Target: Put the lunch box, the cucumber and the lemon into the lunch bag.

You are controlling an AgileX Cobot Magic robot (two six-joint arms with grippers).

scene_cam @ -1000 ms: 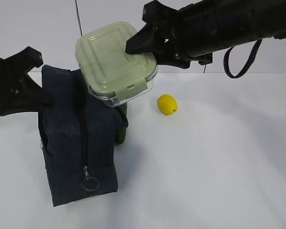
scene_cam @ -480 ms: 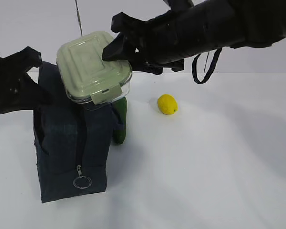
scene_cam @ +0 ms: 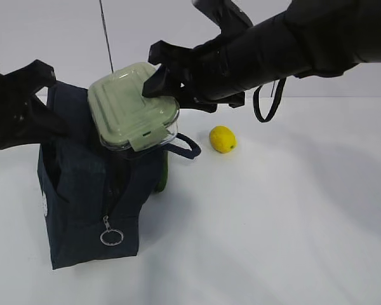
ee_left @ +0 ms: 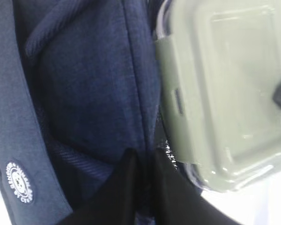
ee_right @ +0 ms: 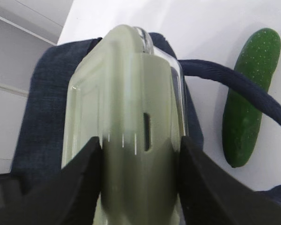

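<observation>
Lunch box, clear with sage-green clip lid (scene_cam: 132, 105) | clamped in right hand (scene_cam: 153, 82), over navy fabric lunch bag (scene_cam: 82, 190) mouth | left hand (ee_left: 143, 187) pinches bag edge | advice: level box, lower straight between walls, clear of handle.

The lunch box (scene_cam: 132, 107) sits tilted right over the mouth of the lunch bag (scene_cam: 82, 203), so the opening is mostly blocked from above. The right end effector (scene_cam: 157, 81) and its arm fill the air over the bag's right side. The left end effector (ee_left: 143, 161) pinches the bag's left edge, closing off that flank. A handle loop (scene_cam: 185, 147) juts right, toward the lemon (scene_cam: 222, 138). The cucumber (ee_right: 247, 119) lies tight beside the bag. Right of the lemon, the table (scene_cam: 305, 216) lies wide open.
</observation>
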